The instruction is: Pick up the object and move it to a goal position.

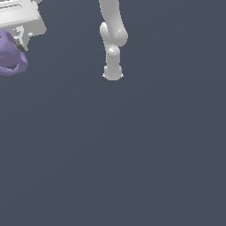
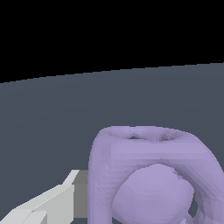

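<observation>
One gripper (image 1: 20,44), closed on my lavender object (image 1: 11,57), hangs at the exterior view's upper left; only a lumpy edge looks pinched, so I risk slippage.

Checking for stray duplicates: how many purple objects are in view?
1. The purple object sits at the exterior view's upper left, by the gripper, partly cropped by the frame edge.

Exterior view looks down; wrist view hugs the object (image 2: 148,175).
</observation>
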Action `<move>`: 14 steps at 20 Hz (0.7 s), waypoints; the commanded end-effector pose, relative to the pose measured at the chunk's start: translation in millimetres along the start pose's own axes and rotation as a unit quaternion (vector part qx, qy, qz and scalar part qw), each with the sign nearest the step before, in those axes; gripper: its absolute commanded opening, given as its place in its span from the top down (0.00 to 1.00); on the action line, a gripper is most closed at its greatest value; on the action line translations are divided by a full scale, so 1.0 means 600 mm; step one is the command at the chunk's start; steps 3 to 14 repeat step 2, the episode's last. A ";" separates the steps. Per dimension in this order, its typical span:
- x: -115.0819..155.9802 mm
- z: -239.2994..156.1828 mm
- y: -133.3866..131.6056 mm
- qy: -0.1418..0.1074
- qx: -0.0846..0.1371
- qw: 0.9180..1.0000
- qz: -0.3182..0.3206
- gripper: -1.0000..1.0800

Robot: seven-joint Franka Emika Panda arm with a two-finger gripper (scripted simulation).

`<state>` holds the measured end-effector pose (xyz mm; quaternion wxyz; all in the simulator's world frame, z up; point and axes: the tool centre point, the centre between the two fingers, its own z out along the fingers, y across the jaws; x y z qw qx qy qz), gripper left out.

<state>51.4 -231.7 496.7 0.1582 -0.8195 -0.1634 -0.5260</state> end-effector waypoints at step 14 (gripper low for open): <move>0.003 -0.003 0.002 0.003 0.002 1.000 -0.001 1.00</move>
